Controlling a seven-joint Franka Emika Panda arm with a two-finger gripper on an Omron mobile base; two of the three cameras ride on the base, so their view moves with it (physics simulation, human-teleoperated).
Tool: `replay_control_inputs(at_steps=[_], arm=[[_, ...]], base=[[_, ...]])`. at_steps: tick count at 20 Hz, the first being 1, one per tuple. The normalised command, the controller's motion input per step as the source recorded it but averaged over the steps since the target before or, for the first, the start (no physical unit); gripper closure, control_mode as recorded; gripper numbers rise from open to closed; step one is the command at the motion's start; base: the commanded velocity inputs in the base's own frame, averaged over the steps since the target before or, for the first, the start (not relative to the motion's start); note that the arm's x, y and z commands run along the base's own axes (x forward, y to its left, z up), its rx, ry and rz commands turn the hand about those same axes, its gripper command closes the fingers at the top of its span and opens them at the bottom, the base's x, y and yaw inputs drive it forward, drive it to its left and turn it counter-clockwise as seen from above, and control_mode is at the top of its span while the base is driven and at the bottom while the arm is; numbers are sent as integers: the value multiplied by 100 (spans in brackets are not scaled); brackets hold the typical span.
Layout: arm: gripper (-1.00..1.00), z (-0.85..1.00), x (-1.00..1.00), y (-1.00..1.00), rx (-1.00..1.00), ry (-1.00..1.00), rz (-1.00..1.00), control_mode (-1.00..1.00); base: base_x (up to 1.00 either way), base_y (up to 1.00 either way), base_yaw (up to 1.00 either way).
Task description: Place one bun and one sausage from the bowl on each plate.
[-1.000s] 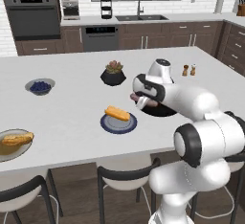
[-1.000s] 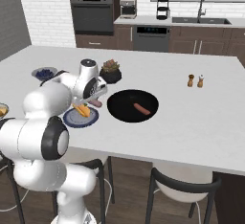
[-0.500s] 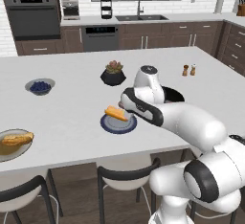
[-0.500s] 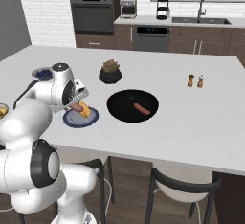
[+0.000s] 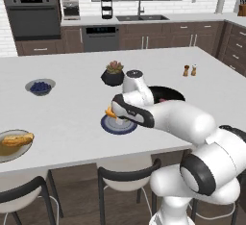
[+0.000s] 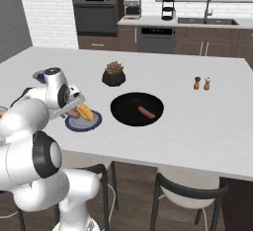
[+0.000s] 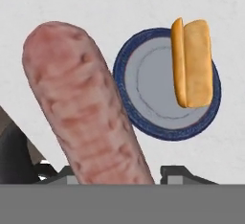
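Glossy white rounded arm (image 5: 182,123) segments joined by dark grey joint bands.

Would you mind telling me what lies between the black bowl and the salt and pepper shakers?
Only bare white countertop between the bowl and the shakers, seen in the right base view.

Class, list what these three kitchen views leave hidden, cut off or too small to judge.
- Gripper: in the hand view its own body covers the sausage's near end, so the contact is hidden.
- Blue plate: in the left base view the arm covers part of it.
- Far-left plate: cut off by the left base view's edge.
- Two shakers: too small in the right base view to make out in detail.
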Motion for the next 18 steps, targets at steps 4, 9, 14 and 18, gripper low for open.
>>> replay_control_inputs(at_steps=[4, 9, 14, 18], arm=[[100, -28, 27, 10, -6, 9, 0, -100], [100, -24, 6, 3, -4, 2, 0, -100], [100, -15, 1, 8, -1, 0, 0, -100], [100, -26, 1, 11, 0, 0, 0, -100]], base=[[0, 0, 0], [0, 0, 0], [0, 0, 0], [0, 0, 0]])
